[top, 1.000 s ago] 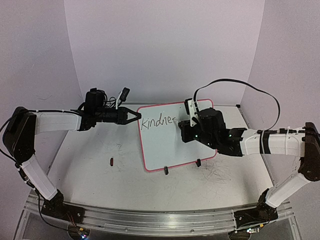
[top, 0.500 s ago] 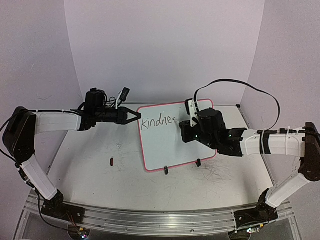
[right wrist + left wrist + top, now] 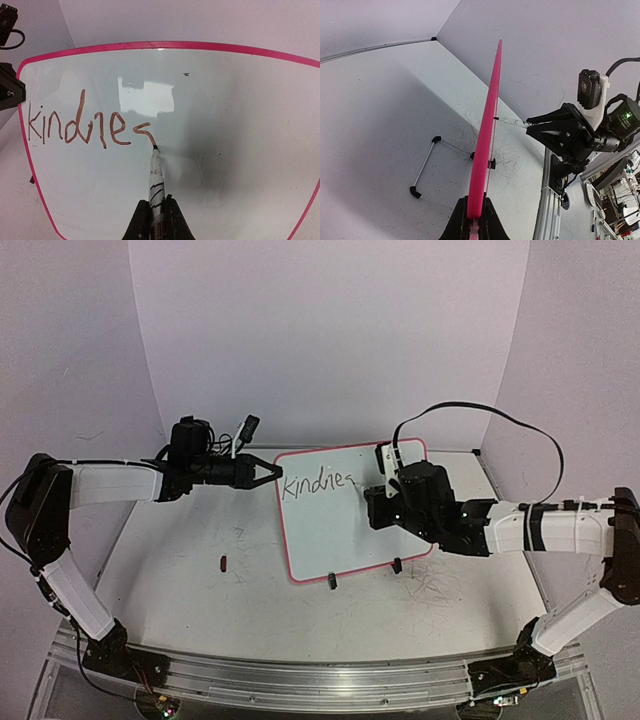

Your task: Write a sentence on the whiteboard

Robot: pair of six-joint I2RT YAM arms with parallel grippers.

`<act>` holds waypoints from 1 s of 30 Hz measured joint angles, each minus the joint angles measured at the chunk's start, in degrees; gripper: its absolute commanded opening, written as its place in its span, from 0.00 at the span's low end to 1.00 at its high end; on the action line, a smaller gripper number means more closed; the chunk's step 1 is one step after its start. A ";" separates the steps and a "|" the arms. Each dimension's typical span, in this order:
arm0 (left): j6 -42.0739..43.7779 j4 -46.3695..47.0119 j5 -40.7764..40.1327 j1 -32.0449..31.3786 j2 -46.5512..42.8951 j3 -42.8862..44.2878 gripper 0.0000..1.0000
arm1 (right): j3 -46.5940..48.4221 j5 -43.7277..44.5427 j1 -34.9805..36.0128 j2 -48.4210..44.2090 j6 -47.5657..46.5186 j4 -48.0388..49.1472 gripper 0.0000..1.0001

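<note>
Where sentence (image 3: 85, 125) loops, glossy whiteboard (image 3: 240, 130), striped marker (image 3: 156, 182)

Whiteboard (image 3: 225, 125) v. glossy, smooth (frame (image 3: 200, 45) looks plastic); tabletop (image 3: 180, 540) matt, scuffed.

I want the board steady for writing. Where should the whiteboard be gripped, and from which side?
Pinch the thin pink left edge of the whiteboard, coming from the left as the left gripper does: the frame is slim, and that leaves the face free for the marker.
</note>
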 measured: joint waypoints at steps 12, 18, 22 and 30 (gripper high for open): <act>-0.01 0.00 -0.05 0.00 0.00 0.00 0.00 | -0.11 -1.30 1.00 0.67 1.07 -0.02 0.00; -0.01 -0.02 -0.05 0.00 0.00 0.00 0.00 | 1.51 -1.69 1.52 1.77 1.03 0.25 0.00; 0.00 0.02 0.00 0.00 0.00 0.00 0.00 | 1.75 -1.47 1.45 1.65 1.03 0.45 0.00; 0.07 0.00 0.08 -0.04 -0.09 0.00 0.00 | 0.37 -1.13 -1.68 -1.79 1.05 0.51 0.00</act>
